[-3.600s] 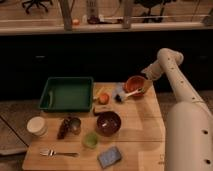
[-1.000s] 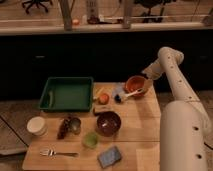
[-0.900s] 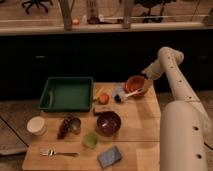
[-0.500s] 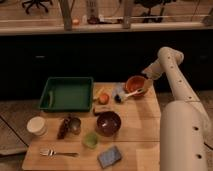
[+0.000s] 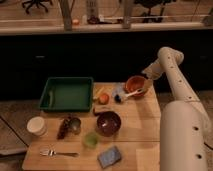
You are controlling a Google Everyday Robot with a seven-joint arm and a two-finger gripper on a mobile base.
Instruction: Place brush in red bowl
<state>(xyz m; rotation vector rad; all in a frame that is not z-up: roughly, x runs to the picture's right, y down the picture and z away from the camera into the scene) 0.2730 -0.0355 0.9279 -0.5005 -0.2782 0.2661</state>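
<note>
The red bowl (image 5: 135,83) sits at the back right of the wooden table (image 5: 145,130). The brush (image 5: 129,94) lies slanted at the bowl's front-left rim: its white handle reaches over the rim, and its dark bristle head rests lower left, outside the bowl near the table top. My gripper (image 5: 146,80) is at the bowl's right edge, close to the upper end of the handle. The white arm runs down to it from an elbow above right. Whether it touches the handle cannot be made out.
A green tray (image 5: 66,93) lies at the back left, with an orange fruit (image 5: 103,98) beside it. A dark bowl (image 5: 108,122) stands mid-table. A white cup (image 5: 36,125), fork (image 5: 59,152), green cup (image 5: 90,139) and blue sponge (image 5: 110,156) lie nearer the front.
Since the oldest frame the arm has swung into a more upright pose. Over the last second nothing has visibly moved; brush and bowl keep their places.
</note>
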